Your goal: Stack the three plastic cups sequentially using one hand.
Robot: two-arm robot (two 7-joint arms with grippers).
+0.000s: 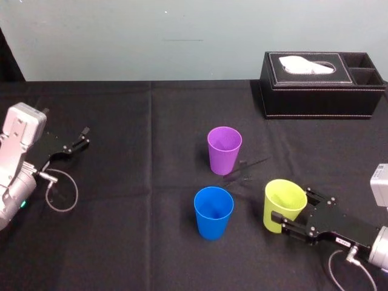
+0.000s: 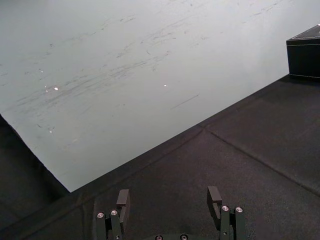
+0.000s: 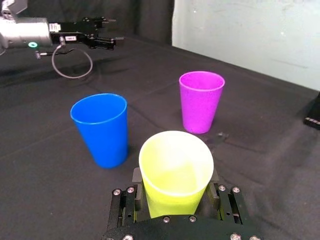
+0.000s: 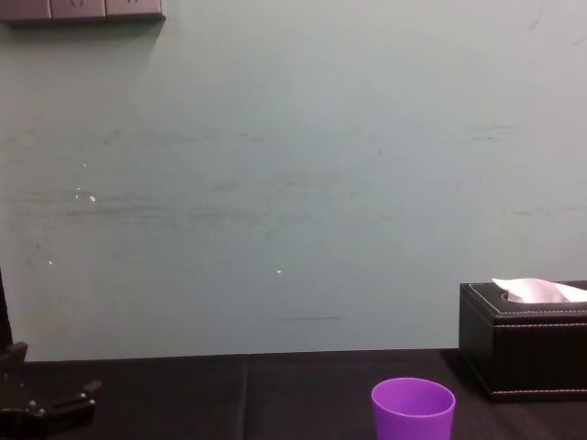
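Three cups on the black tabletop [image 1: 133, 230], all mouth-up, none nested yet. Purple cup [image 1: 224, 148] stands upright near the middle. Blue cup [image 1: 213, 211] stands upright just nearer the robot, apart from the purple one.

Yellow-green cup [image 1: 284, 205] sits to the right of the blue one, with a clear gap between them. It leans slightly. Right gripper [image 1: 292, 206] has its fingers closed on either side of the cup's wall, gripping below the rim (right wrist view shows the cup seated between them). Can't tell whether the cup's base touches the tabletop.

Left gripper [image 1: 86, 137] is at the far left of the tabletop, well away from all three cups. Its fingers [image 2: 123, 199] are spread wide with nothing between them. A loose cable loop [image 1: 60, 191] hangs beside that arm.

Black tissue box [image 1: 321, 85] sits at the far right by the wall, white tissue poking out the top, well apart from the cups. In the chest view the purple cup is at the bottom, right of centre, with the box behind it to the right.
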